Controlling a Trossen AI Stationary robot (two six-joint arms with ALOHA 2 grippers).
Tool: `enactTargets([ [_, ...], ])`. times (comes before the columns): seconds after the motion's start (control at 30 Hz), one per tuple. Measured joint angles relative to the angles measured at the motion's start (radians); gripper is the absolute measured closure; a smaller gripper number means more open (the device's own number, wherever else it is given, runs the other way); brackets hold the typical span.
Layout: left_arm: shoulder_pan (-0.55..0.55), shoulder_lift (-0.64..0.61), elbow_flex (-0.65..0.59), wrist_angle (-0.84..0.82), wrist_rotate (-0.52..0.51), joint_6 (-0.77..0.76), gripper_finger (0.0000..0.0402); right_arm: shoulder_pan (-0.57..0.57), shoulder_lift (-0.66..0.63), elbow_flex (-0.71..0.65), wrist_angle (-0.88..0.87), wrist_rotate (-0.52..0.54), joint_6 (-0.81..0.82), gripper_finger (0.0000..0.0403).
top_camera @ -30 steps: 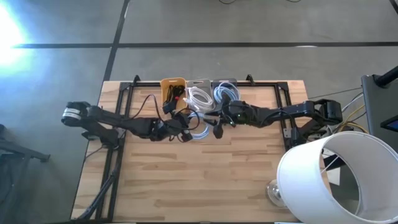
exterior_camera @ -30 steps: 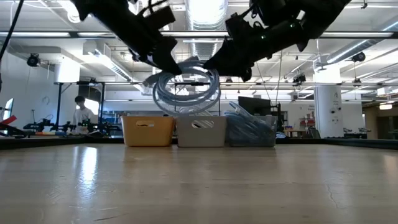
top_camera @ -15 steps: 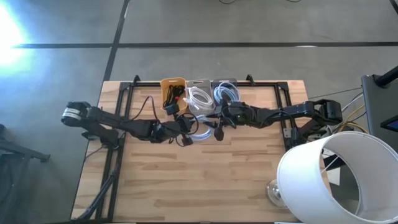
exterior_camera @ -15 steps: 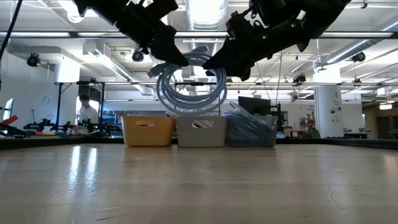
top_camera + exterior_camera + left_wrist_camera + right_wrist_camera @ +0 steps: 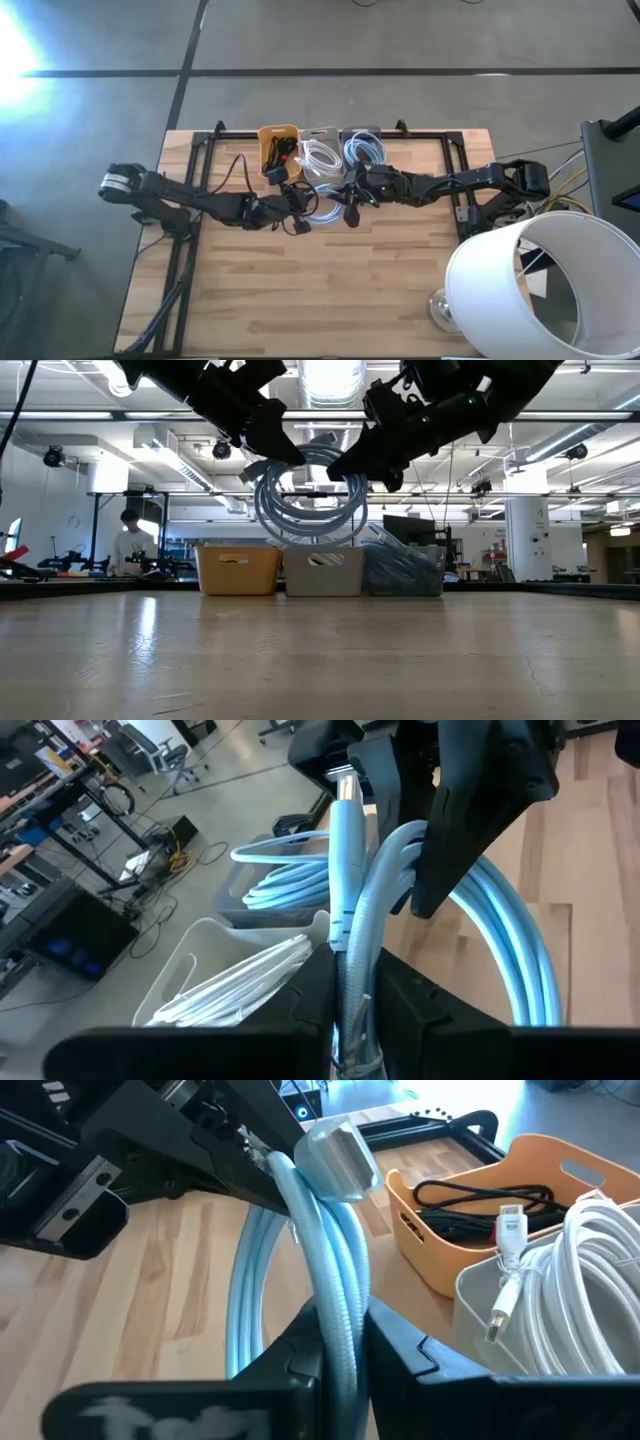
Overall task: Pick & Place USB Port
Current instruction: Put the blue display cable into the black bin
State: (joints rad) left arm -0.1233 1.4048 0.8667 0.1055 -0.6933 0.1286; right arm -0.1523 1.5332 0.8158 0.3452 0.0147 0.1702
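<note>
Two grippers meet over the middle of the wooden table (image 5: 300, 290), both clenched on one coiled light-blue USB cable (image 5: 308, 500) that hangs in the air between them, clear of the tabletop; the left gripper (image 5: 352, 988) pinches the bundled strands just below the cable's silver plug (image 5: 345, 788); the right gripper (image 5: 340, 1342) clamps the same bundle from the other side, its fingers pressed tight against the cords; behind the coil, along the table's far edge, stand three bins side by side: an orange bin (image 5: 277, 140) holding black cables, a white bin (image 5: 320, 148) holding white cables, and a clear bin (image 5: 365, 142) holding blue cables.
</note>
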Motion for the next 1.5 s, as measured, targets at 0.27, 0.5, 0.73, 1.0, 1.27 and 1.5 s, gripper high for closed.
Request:
enactTargets([
  [0.27,0.009,0.005,-0.002,-0.005,0.005,0.01,0.0334,0.006,0.001,0.0,-0.006,0.007,0.011,0.0364],
  [0.5,0.009,0.009,-0.006,-0.036,0.002,-0.002,0.0271,0.005,-0.001,-0.001,-0.088,0.094,0.044,0.0363],
  [0.73,0.01,0.013,-0.006,-0.056,0.0,-0.05,0.0242,0.005,-0.035,0.012,-0.155,0.129,0.062,0.0362],
  [1.0,0.01,0.013,-0.006,-0.087,-0.003,-0.053,0.0241,0.005,-0.187,0.131,-0.535,0.503,-0.033,0.0363],
  [1.27,0.01,0.013,-0.005,-0.092,-0.004,-0.054,0.0241,-0.024,-0.266,0.14,-0.597,1.077,-0.058,0.0361],
  [1.5,0.01,0.013,-0.005,-0.094,-0.004,-0.054,0.0241,-0.118,-0.183,0.061,-0.589,1.073,0.132,0.036],
])
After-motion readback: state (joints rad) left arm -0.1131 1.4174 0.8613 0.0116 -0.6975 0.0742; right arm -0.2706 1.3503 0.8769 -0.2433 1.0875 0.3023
